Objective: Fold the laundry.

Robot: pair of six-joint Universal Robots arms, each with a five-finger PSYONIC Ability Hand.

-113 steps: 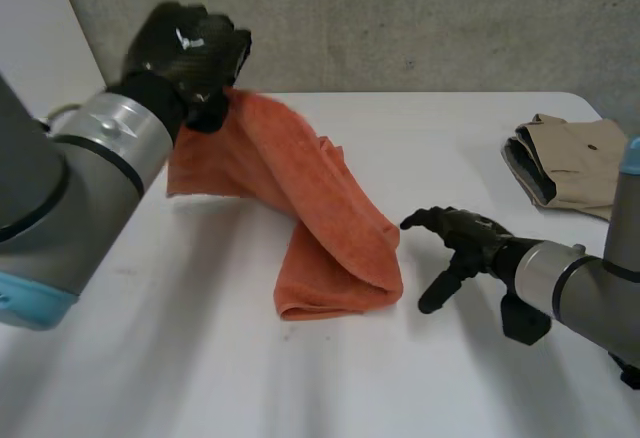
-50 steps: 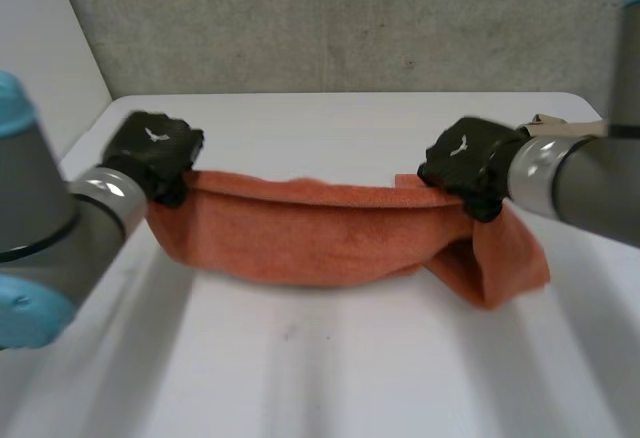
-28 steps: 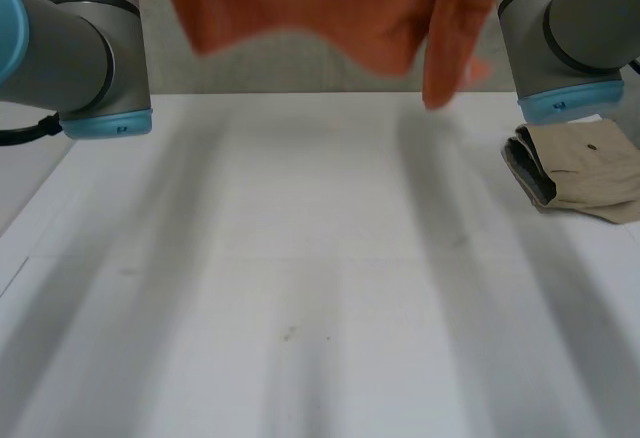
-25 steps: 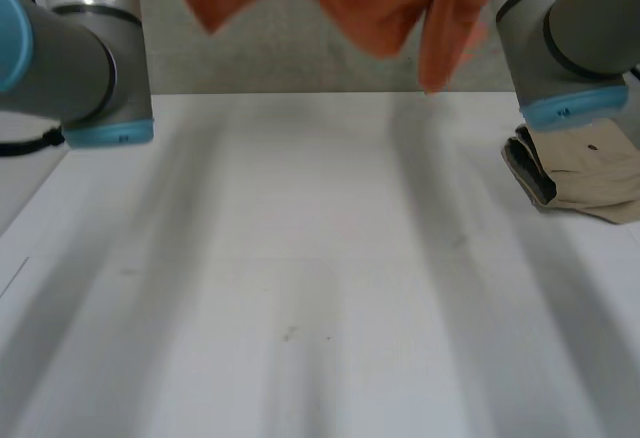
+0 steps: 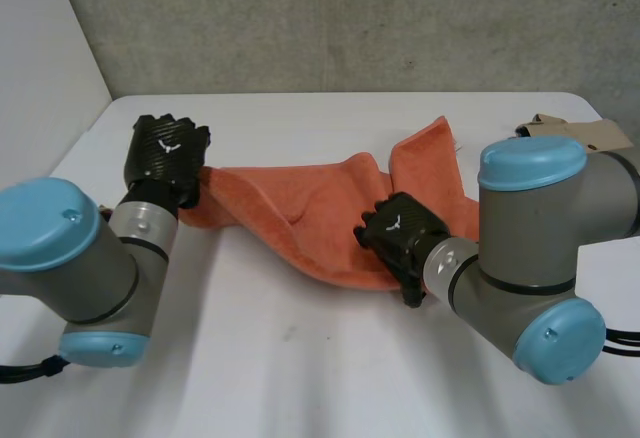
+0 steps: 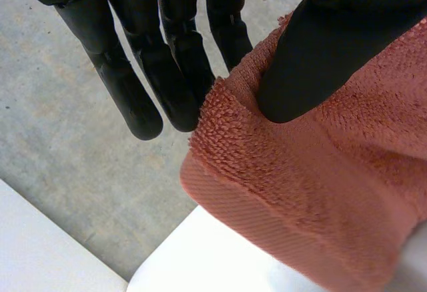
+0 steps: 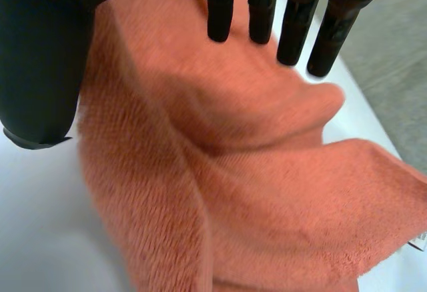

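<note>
Head view: left hand (image 5: 167, 153) raised above the table (image 5: 300, 368), thumb pinching a towel (image 5: 290, 198) corner; right hand (image 5: 400, 233) knuckles-up on towel's near edge, grip unclear.

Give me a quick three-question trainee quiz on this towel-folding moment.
1. True or false: the orange towel lies flat and fully spread on the table.
2. The left hand holds the towel at: A) a corner B) its middle C) nowhere.
3. Fill in: behind the right arm lies a ___ garment.
Key: 1 false, it is bunched; 2 A; 3 beige.
</note>
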